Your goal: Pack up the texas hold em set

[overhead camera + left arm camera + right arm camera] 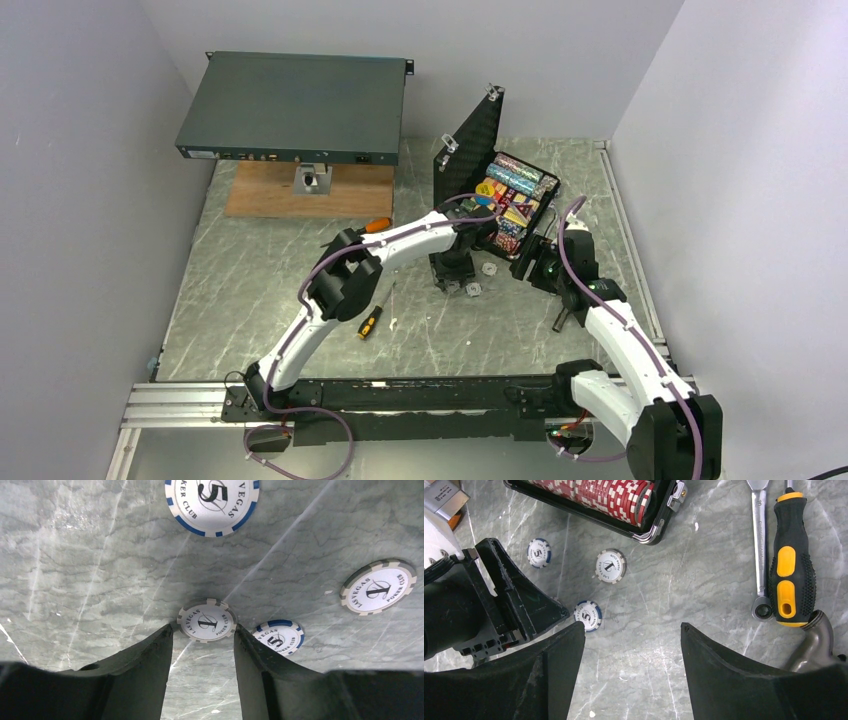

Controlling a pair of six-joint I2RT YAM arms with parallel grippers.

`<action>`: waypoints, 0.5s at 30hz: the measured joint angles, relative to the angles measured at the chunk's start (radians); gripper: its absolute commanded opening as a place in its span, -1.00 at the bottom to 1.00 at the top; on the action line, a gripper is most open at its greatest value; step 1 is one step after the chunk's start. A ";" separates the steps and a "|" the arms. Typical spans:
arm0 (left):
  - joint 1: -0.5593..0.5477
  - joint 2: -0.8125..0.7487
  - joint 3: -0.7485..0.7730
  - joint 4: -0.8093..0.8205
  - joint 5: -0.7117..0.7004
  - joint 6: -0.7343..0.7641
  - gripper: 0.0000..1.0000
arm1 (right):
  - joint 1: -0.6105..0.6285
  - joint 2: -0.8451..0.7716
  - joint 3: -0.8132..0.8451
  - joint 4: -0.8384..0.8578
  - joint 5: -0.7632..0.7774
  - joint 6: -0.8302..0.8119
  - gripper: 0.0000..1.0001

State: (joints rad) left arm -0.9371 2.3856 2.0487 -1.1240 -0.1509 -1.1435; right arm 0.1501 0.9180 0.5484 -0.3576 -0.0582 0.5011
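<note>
The black case [528, 232] lies open at the back right, its lid [470, 145] upright and chip rows [520, 180] inside. Several loose chips lie on the table in front of it. My left gripper [204, 627] points down with a whitish "1" chip [206, 620] flat on the table between its fingertips; the right tip touches the rim, the left stands a sliver off. Nearby lie a blue "5" chip [280, 636], another "1" chip [378, 586] and a larger-looking "5" chip [212, 502]. My right gripper [631, 627] hovers open over bare table near the case's corner [651, 532].
A yellow-black screwdriver [791, 570] and a ratchet wrench [760, 545] lie right of my right gripper. An orange-black screwdriver [370, 322] lies by the left arm. The dark-green rack unit [295, 105] sits on a wooden board [270, 195] at the back left.
</note>
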 measured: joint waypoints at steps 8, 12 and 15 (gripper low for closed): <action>0.012 -0.032 -0.059 0.051 0.020 0.043 0.02 | 0.000 0.000 -0.007 0.000 -0.006 0.001 0.43; 0.015 -0.034 -0.063 0.050 0.029 0.077 -0.31 | 0.000 0.010 -0.008 0.001 -0.020 0.001 0.43; 0.019 -0.047 -0.086 0.059 0.029 0.109 -0.38 | 0.000 0.015 -0.008 0.001 -0.027 0.001 0.44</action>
State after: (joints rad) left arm -0.9184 2.3390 1.9625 -1.0649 -0.1223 -1.0340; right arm 0.1501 0.9333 0.5407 -0.3569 -0.0856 0.5018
